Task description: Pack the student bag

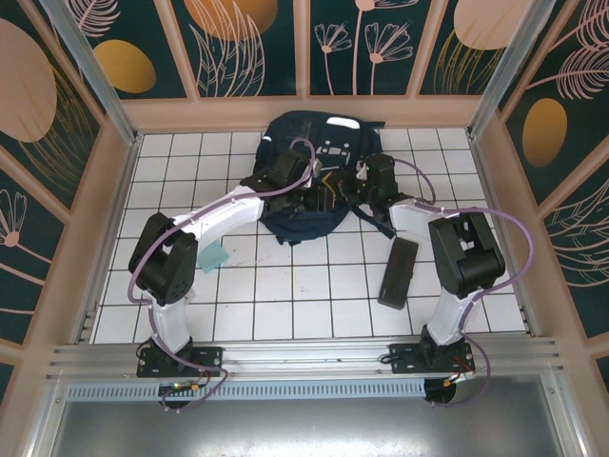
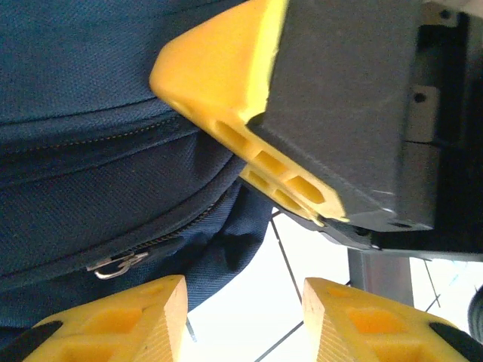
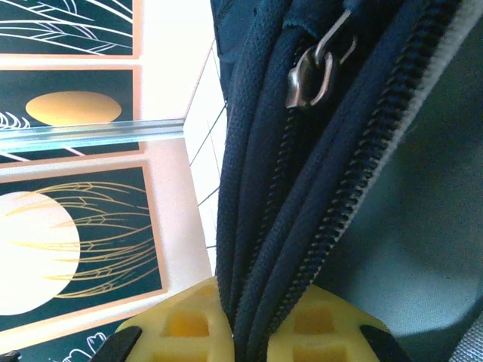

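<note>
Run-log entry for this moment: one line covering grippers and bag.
right gripper: shut on zippered edge of navy-blue fabric backpack | left gripper: open, empty, beside backpack | flat black rectangular case: on table, outside backpack

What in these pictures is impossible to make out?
- Inside of the student bag: top view, the left arm and right arm cover its opening.
- Teal item beside the left arm: top view, too small to identify.
- Black flat item: top view, too small to name.
- Zipper pull: right wrist view, its track is cut off by the frame edge, so how far it runs is unclear.
</note>
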You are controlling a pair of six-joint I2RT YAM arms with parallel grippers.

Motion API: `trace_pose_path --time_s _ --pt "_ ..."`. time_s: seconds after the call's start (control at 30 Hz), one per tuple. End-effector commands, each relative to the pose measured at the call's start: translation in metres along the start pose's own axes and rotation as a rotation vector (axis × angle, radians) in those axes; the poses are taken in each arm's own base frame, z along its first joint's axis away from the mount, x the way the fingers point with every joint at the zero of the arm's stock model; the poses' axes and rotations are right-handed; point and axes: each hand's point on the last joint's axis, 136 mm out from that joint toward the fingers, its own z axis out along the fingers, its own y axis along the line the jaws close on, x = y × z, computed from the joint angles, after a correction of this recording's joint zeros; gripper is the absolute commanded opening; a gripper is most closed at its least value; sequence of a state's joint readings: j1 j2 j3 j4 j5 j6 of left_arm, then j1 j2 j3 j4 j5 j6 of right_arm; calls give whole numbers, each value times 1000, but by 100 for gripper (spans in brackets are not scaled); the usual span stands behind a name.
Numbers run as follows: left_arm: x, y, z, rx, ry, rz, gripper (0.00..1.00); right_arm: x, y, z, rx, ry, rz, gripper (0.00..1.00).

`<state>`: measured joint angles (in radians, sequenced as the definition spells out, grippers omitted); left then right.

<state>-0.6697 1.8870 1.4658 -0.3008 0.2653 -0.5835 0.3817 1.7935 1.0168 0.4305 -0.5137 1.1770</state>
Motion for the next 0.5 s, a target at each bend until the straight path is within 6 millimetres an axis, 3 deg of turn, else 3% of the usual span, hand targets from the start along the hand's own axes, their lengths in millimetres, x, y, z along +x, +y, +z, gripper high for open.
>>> trace_pose_path --time_s 0.0,0.2,0.4,0.47 --pt "4 24 2 -146 15 -49 45 -3 29 6 -75 -4 -36 0" --pt "-2 48 5 -271 -29 -38 47 0 36 7 -101 13 -30 0" --pt "-5 47 29 -233 -24 -62 47 8 43 7 -119 24 -35 0" --pt "-10 45 31 -227 -38 -64 52 11 42 8 -115 28 -31 0"
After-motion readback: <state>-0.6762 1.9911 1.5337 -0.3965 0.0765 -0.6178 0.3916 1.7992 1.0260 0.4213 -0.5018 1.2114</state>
